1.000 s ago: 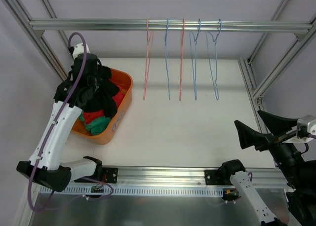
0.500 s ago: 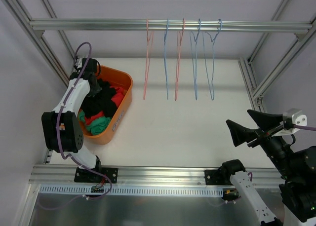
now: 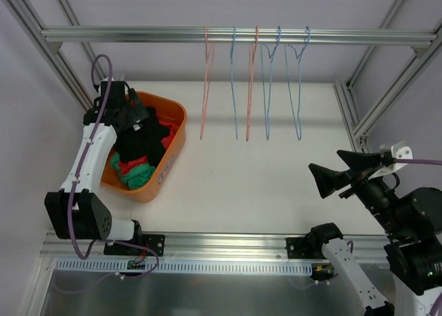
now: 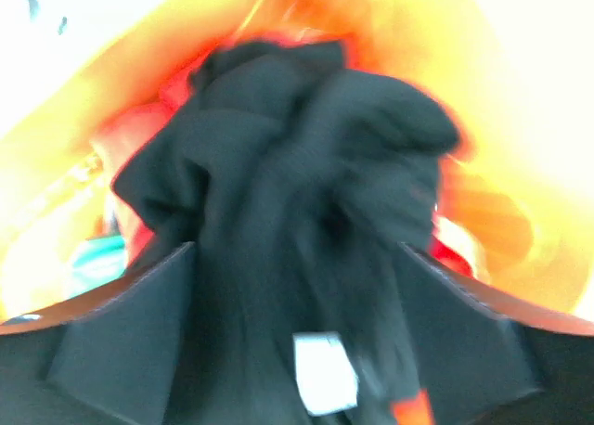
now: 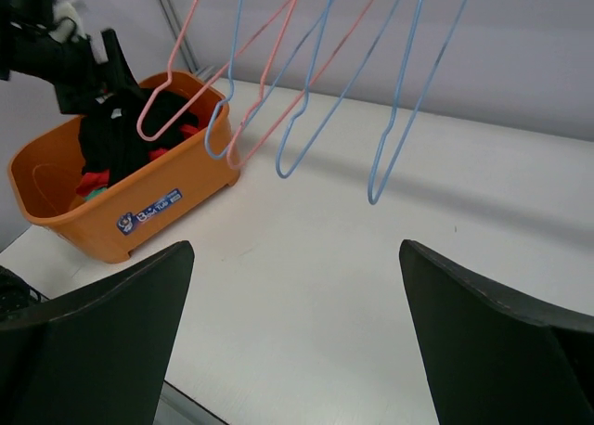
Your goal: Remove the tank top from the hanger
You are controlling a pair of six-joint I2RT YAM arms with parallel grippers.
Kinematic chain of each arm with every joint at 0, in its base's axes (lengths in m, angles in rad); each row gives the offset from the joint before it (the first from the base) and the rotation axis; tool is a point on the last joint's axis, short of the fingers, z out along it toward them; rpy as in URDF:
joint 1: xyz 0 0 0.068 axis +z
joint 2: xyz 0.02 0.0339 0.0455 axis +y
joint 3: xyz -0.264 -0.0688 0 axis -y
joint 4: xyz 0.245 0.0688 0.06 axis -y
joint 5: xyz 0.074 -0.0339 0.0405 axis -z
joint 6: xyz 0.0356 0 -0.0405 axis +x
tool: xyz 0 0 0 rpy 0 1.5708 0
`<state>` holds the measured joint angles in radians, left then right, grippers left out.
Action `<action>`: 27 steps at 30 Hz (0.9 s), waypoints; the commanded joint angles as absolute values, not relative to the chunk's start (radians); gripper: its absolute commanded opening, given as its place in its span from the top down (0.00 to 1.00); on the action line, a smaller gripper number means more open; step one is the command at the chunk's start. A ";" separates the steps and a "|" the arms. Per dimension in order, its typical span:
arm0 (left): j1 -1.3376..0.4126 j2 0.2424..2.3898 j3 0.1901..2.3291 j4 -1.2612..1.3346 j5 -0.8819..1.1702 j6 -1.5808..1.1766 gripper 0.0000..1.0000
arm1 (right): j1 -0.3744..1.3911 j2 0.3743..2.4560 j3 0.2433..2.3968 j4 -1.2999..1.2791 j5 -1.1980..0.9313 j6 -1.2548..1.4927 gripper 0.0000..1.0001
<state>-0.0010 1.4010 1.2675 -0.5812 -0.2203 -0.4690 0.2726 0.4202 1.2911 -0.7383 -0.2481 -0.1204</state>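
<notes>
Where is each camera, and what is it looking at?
Top external: above and behind, looking down on the table, hangers and orange bin; left gripper and right gripper show.
Left wrist: over the bin, looking down at black clothes; open left gripper shows.
Right wrist: low, looking across the table to the hangers; open right gripper shows.
Shared: top and right wrist see hangers and bin.

Black garment [image 4: 297, 193] motion-blurred, left fingers [image 4: 121, 341] cropped
</notes>
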 commanded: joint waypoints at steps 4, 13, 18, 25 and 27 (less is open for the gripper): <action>-0.009 1.206 1.456 -0.695 -0.125 -0.324 0.01 | 0.268 0.521 1.356 -0.845 -0.115 -0.169 0.01; -0.011 0.738 1.388 -0.814 0.043 -0.158 0.01 | 0.270 0.533 1.430 -1.022 0.170 -0.206 0.00; -0.014 0.508 1.329 -0.916 0.040 -0.137 0.01 | 0.271 0.470 1.425 -1.092 0.230 -0.213 0.01; -0.041 0.264 1.223 -1.032 0.057 -0.152 0.01 | 0.305 0.342 1.387 -1.157 0.265 -0.224 0.01; -0.070 0.238 1.195 -1.078 0.043 -0.158 0.01 | 0.317 0.316 1.365 -1.173 0.281 -0.225 0.01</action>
<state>-0.0410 0.2619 1.2312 -0.9913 0.0288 -0.1711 0.2974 0.3416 1.3899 -1.1347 0.2321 -0.2031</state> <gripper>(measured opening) 0.986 0.993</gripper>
